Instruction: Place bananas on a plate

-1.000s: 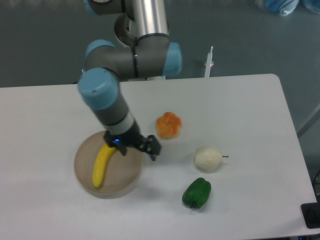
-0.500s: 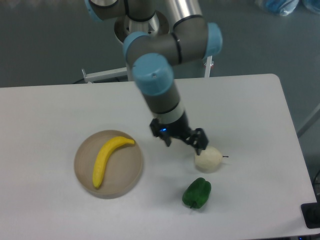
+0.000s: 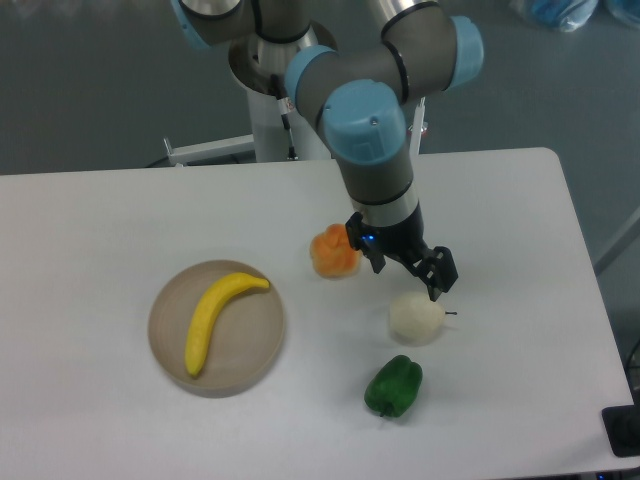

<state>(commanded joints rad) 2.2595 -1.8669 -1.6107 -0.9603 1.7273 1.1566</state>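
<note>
The yellow banana (image 3: 216, 318) lies on the round beige plate (image 3: 262, 352) at the left of the table, its tip pointing to the upper right. My gripper (image 3: 411, 268) is open and empty. It hangs well to the right of the plate, between the orange fruit and the pale pear, just above the pear.
An orange fruit (image 3: 335, 250) sits right of the plate. A pale pear-like fruit (image 3: 416, 318) lies below the gripper. A green bell pepper (image 3: 394, 386) lies near the front. The arm's base (image 3: 270, 80) stands behind the table's back edge.
The gripper let go of the banana on the plate, then moved right, away from the plate, and a little back. It now hangs over the pear. The banana stays on the plate.
</note>
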